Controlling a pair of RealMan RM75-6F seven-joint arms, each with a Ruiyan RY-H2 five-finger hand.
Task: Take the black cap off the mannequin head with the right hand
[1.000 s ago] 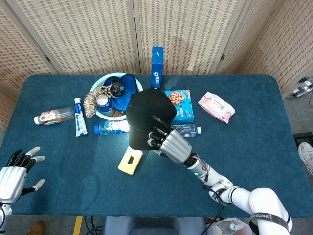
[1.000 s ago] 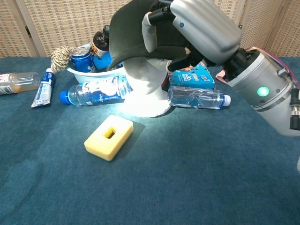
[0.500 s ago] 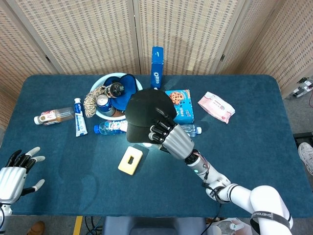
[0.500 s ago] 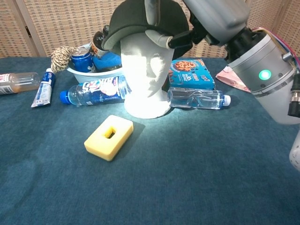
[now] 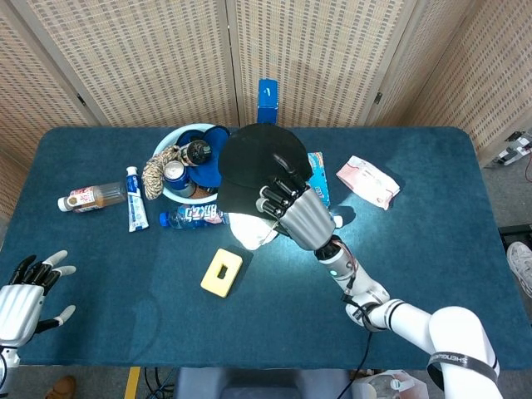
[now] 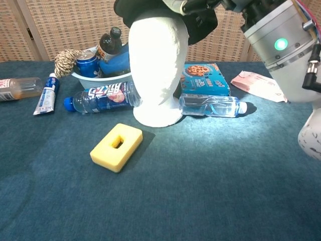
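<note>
Covering the whole workspace is a dark blue cloth surface (image 5: pixel 432 249), with woven screens behind it. The right arm reaches in from the lower right of the head view; its right robot hand (image 5: pixel 293 209) has its fingers curled over the edge of the black cap (image 5: pixel 262 160) and grips it. The cap sits high on the white mannequin head (image 6: pixel 156 65): in the chest view most of the face is bare and only the crown is under the cap, whose top is cut off by the frame edge. Whether the cap is fully clear of the crown cannot be told. The mannequin head stands upright on its flared base near the middle of the surface.

Left robot hand (image 5: pixel 25 287) is at the lower left edge of the head view, fingers spread, holding nothing, well apart from everything else.

Behind and left of the mannequin head, a pale bowl (image 6: pixel 85 78) holds a soda can (image 6: pixel 89 62), a dark bottle (image 6: pixel 109 44), a rope bundle (image 6: pixel 64 60) and a blue cloth item. A blue-labelled water bottle (image 6: pixel 100 96) lies on its side just beside the mannequin base on the left; a clear bottle (image 6: pixel 213 106) lies on the right. A cookie box (image 6: pixel 208 78) lies behind the clear bottle, a pink packet (image 5: pixel 367 181) further right. A yellow sponge block (image 6: pixel 116 146) lies in front of the base. A toothpaste tube (image 5: pixel 133 198) and a tea bottle (image 5: pixel 91 198) lie far left. A blue Oreo box (image 5: pixel 267 101) stands at the back.
</note>
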